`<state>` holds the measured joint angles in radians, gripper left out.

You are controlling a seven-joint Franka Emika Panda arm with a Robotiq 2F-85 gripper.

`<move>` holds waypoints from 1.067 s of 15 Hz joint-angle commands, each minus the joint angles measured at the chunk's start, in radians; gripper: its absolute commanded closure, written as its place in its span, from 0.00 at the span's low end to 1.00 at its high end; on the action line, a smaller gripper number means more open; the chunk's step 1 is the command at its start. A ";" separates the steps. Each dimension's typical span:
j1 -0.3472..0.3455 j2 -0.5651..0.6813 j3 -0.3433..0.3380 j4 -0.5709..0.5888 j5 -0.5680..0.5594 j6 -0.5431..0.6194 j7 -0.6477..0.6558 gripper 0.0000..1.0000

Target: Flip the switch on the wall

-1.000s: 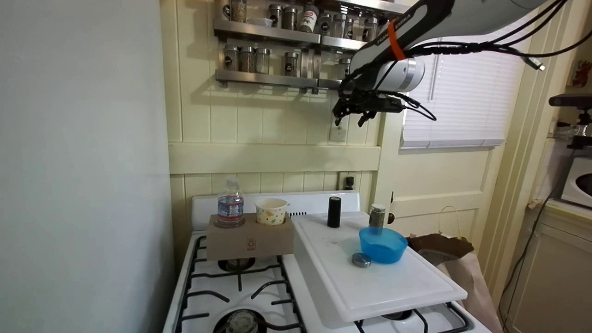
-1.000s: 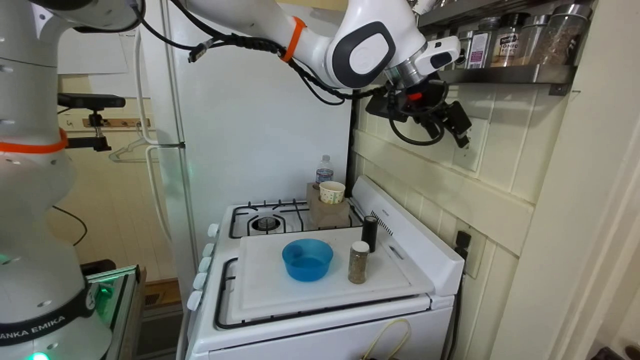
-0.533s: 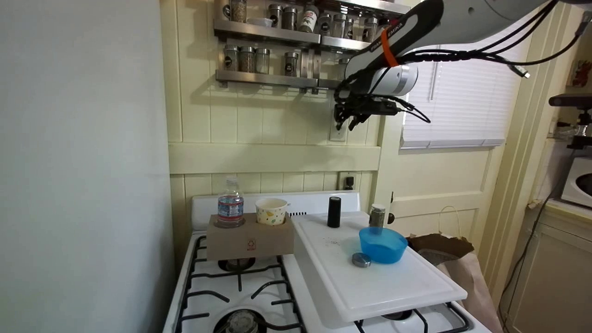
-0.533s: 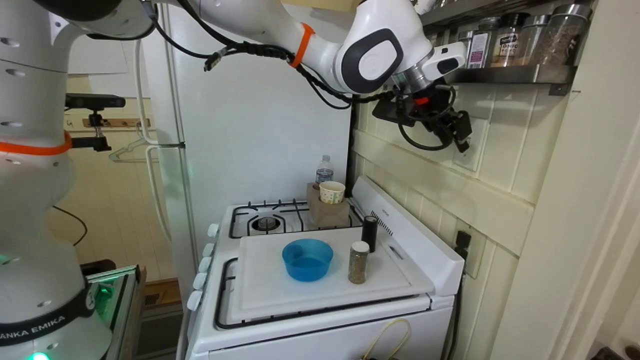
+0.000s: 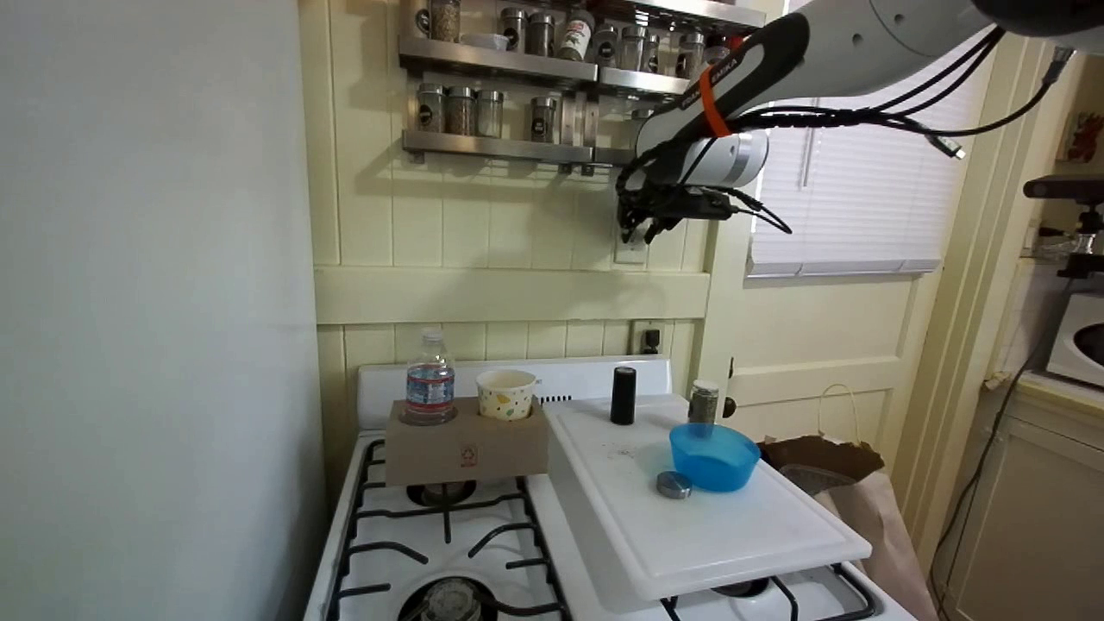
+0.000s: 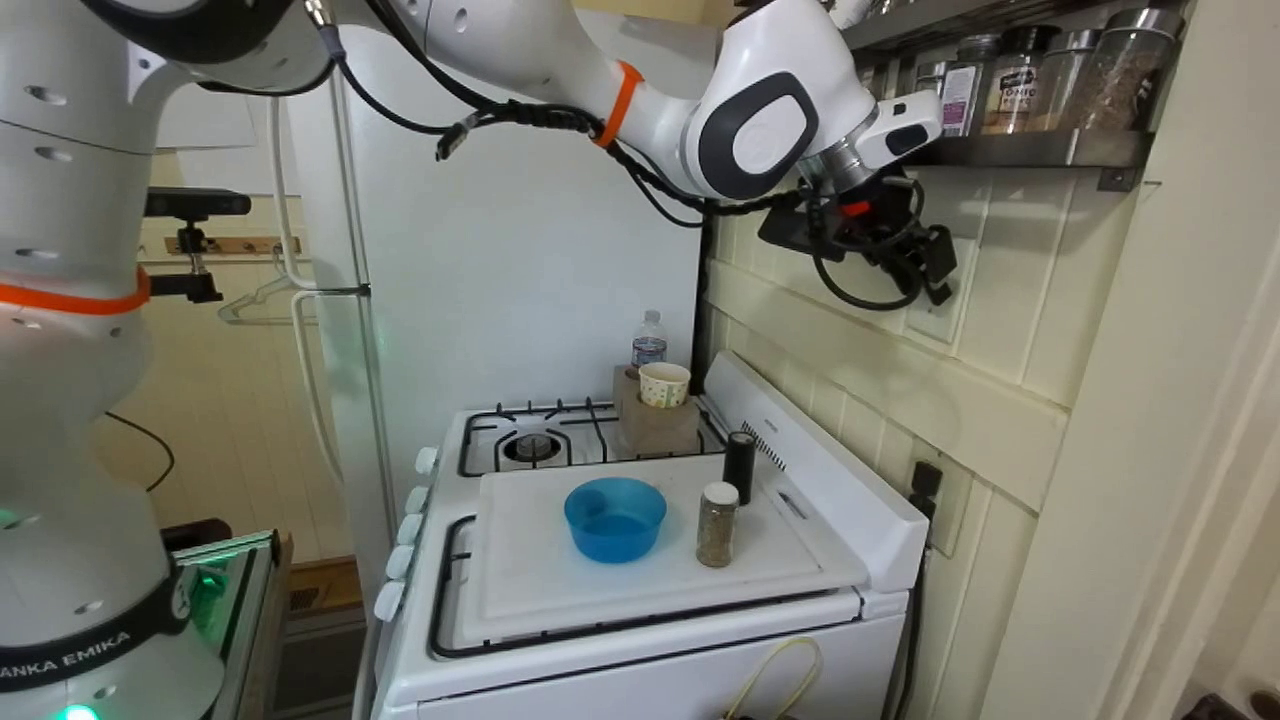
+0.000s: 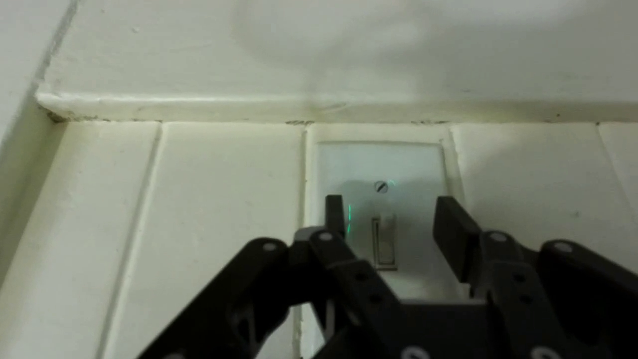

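Observation:
The switch is an off-white plate (image 7: 413,169) with a toggle (image 7: 387,244) in a narrow slot. The toggle's knob sits at the upper end of the slot as the wrist view shows it. This plate is on the cream panelled wall (image 7: 229,199), partly covered by my gripper (image 5: 639,238) in both exterior views. The gripper (image 7: 390,207) is part-way open, its black fingers (image 7: 451,234) on either side of the toggle in the wrist view. Nothing is held between them. Whether the fingertips touch the plate, I cannot tell.
Metal shelves (image 5: 498,148) with several spice jars hang just above the gripper. A raised wall rail (image 5: 509,295) runs below the plate. Beneath stands the stove with a white board (image 6: 540,600), a blue bowl (image 6: 615,520), two jars, a cup and a bottle.
My gripper has come closer to the wall and slightly lower, to the plate. Its fingers have drawn nearer to each other. The objects on the stove have not moved.

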<state>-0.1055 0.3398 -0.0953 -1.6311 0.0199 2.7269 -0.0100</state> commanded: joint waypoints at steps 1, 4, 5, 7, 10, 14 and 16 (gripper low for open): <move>0.003 0.025 0.001 0.027 -0.001 -0.003 0.025 0.50; 0.004 0.023 -0.001 0.028 -0.003 0.003 0.031 0.63; 0.004 0.024 0.001 0.028 -0.001 0.006 0.031 0.74; 0.004 0.022 0.002 0.027 0.000 0.002 0.032 0.87; 0.006 0.019 0.001 0.024 -0.004 0.005 0.035 0.95; 0.010 -0.006 -0.006 0.011 -0.010 0.012 0.044 0.99; 0.010 -0.018 -0.005 0.005 -0.009 0.023 0.046 0.98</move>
<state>-0.1034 0.3417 -0.0980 -1.6291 0.0183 2.7221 0.0099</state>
